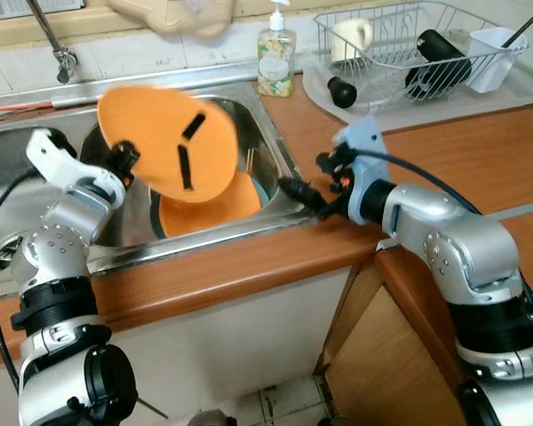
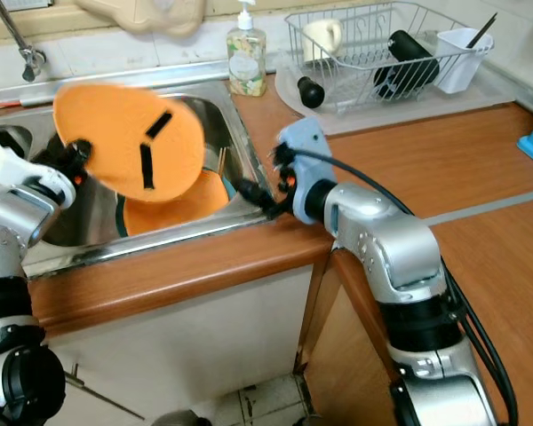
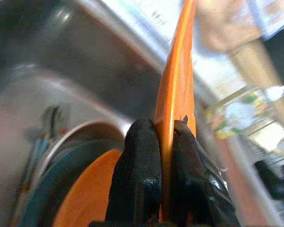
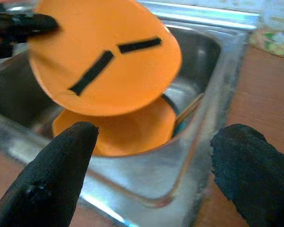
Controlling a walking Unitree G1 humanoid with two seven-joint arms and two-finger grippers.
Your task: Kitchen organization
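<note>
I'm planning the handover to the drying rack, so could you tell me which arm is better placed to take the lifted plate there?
Probably the right. The right gripper is open at the sink's rack-side rim, nearer the dish rack; the left gripper pinches the orange plate.

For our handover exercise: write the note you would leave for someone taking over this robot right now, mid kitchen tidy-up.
Left gripper: shut on the rim of the orange plate, held tilted above the sink.
Right gripper: open, empty, hovering at the sink's right edge, pointed at the plate.
In the sink: a second orange plate on darker dishes.
Dish rack on the counter holds a mug and a black bottle; soap bottle stands behind the sink.
Done: one plate lifted.
Left: probably rack this plate, then clear the sink.
</note>
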